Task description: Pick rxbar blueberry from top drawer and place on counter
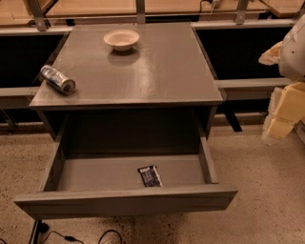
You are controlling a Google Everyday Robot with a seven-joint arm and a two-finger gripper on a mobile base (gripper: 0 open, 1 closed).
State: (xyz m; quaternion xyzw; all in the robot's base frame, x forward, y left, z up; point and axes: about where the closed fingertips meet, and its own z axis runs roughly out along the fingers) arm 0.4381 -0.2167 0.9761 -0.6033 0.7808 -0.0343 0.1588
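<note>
The top drawer (pixel 126 200) is pulled wide open below the counter (pixel 157 71). The rxbar blueberry (pixel 149 176), in a dark navy wrapper with pale lettering, lies flat on the drawer floor, near the front panel and slightly right of centre. My gripper (pixel 282 114) shows as pale, yellowish parts at the right edge of the camera view, level with the counter's front edge. It is well to the right of the drawer and far from the bar. Nothing shows in it.
A white bowl (pixel 121 39) stands at the back middle of the counter. A silver-blue drink can (pixel 57 79) lies on its side at the counter's left front. Light wooden benches (pixel 95 7) run behind. Cables (pixel 71 237) lie on the speckled floor.
</note>
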